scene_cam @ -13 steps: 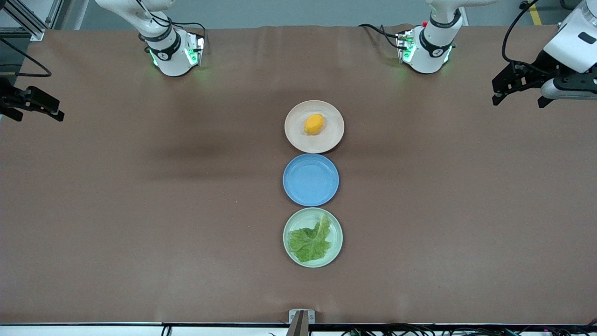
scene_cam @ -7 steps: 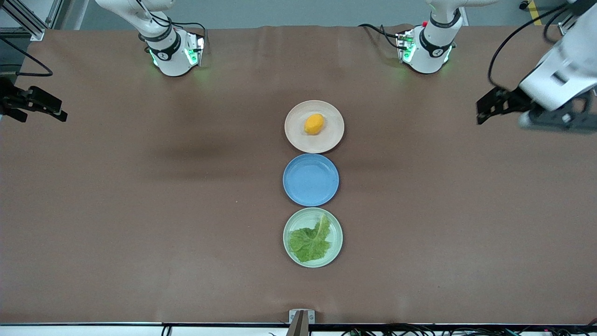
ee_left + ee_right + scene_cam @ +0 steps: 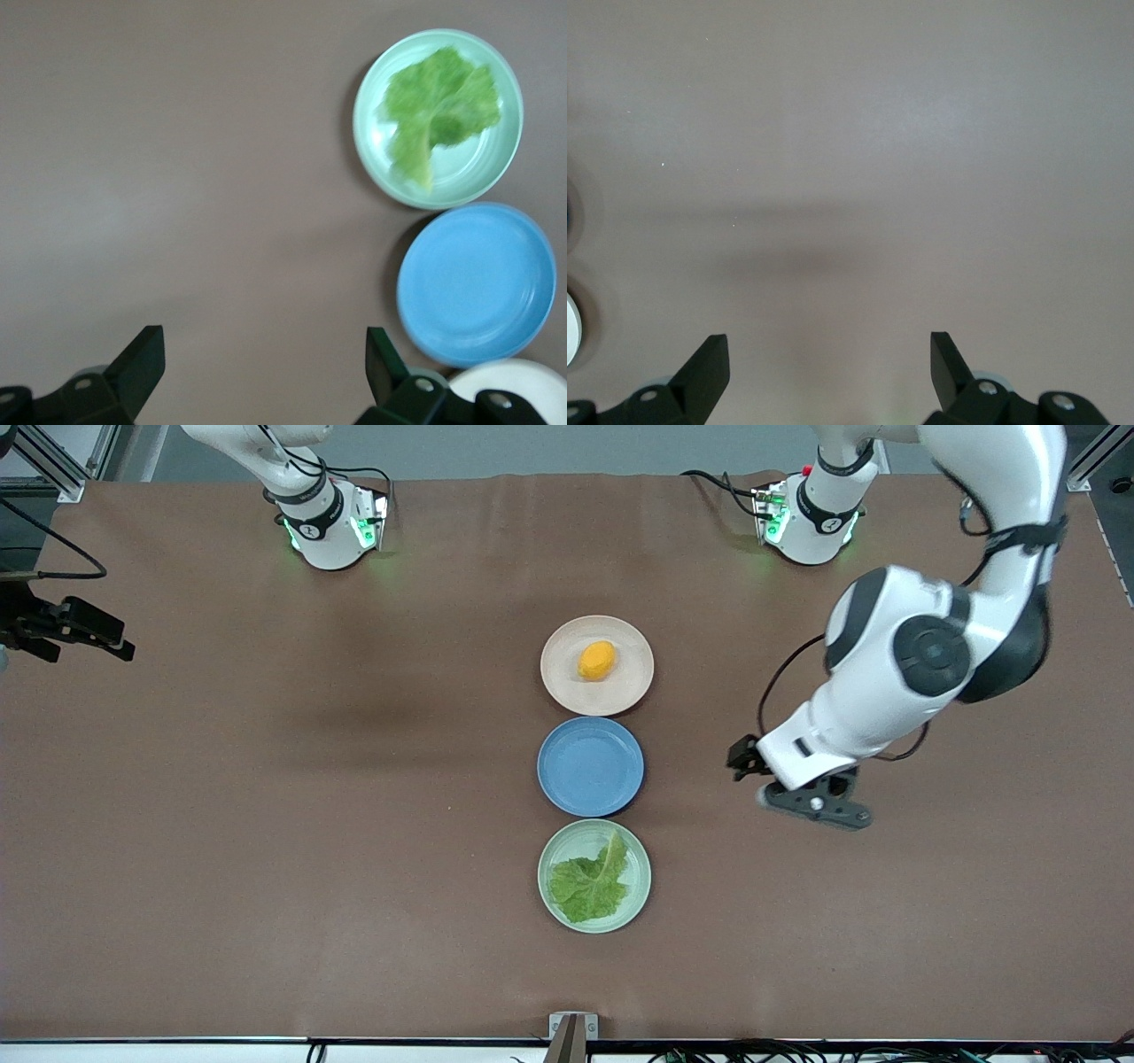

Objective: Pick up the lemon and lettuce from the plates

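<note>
Stretching over the brown table (image 3: 266, 824), the left arm hangs its left gripper (image 3: 264, 354), fingers spread and empty, above bare tabletop toward its own end, beside the blue plate (image 3: 590, 766). Nearest the front camera, the mint plate (image 3: 636, 899) bears the lettuce (image 3: 586, 884). Farthest, the beige plate (image 3: 620, 691) carries the lemon (image 3: 596, 661). The right gripper (image 3: 829, 354) waits, spread and empty, over its table end.

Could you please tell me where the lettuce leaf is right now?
The flat crinkled green lettuce leaf lies on the pale mint green round plate, the plate nearest the front camera, next to the empty blue round plate in the middle of the row.
</note>
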